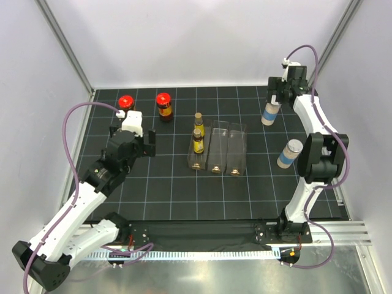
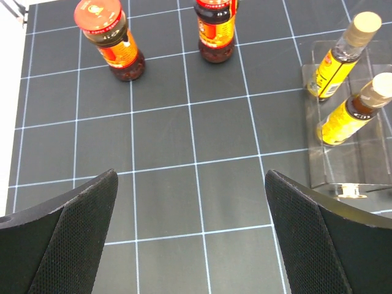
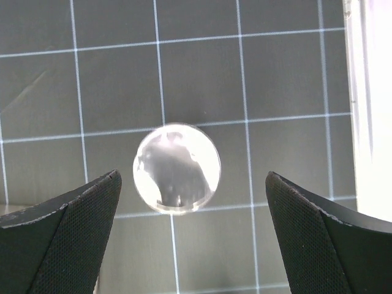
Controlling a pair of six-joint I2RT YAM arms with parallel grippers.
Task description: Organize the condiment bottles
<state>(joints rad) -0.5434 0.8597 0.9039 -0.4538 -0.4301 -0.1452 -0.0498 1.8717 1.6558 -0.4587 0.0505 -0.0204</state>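
Black gridded mat [image 1: 165, 184], seemingly white walls [image 1: 202, 37]

Desk [image 1: 184, 190] from above: the left arm's fingers [image 1: 150, 142] hang just short of two red-capped amber jars [image 1: 126, 101] [image 1: 163, 105], and the clear rack [image 1: 228, 150] to their right holds two yellow-labelled bottles [image 1: 198, 122] [image 1: 198, 142] in the slot nearest them. The right arm's fingers [image 1: 274, 95] sit directly over one white blue-labelled bottle [image 1: 270, 113]. The second white bottle [image 1: 290, 153] stands behind them, toward that arm's base.
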